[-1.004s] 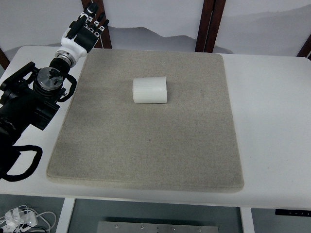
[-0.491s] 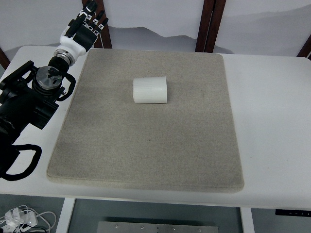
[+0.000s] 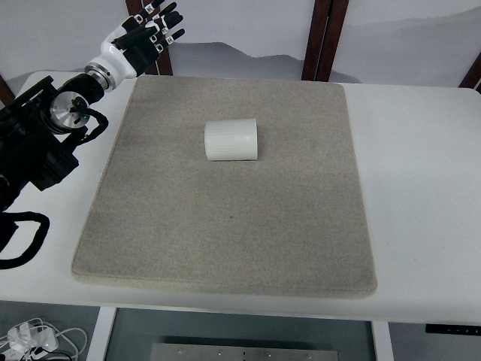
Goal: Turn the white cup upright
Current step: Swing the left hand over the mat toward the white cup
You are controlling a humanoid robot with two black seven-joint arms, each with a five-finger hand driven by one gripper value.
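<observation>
White cup point(image 3: 231, 140) lies on its side on the grey mat point(image 3: 225, 226), toward the far middle, axis running left-right; which end is the mouth can't be told. Left hand point(image 3: 143, 39) hovers over the far-left corner of the table point(image 3: 421, 188), fingers spread, holding nothing, well apart from the cup. Right arm not in view. Step looks like the approach, no contact yet. Next move probably calls for swinging the hand right and nearer, wrapping the cup's side, then tipping it onto its base.
</observation>
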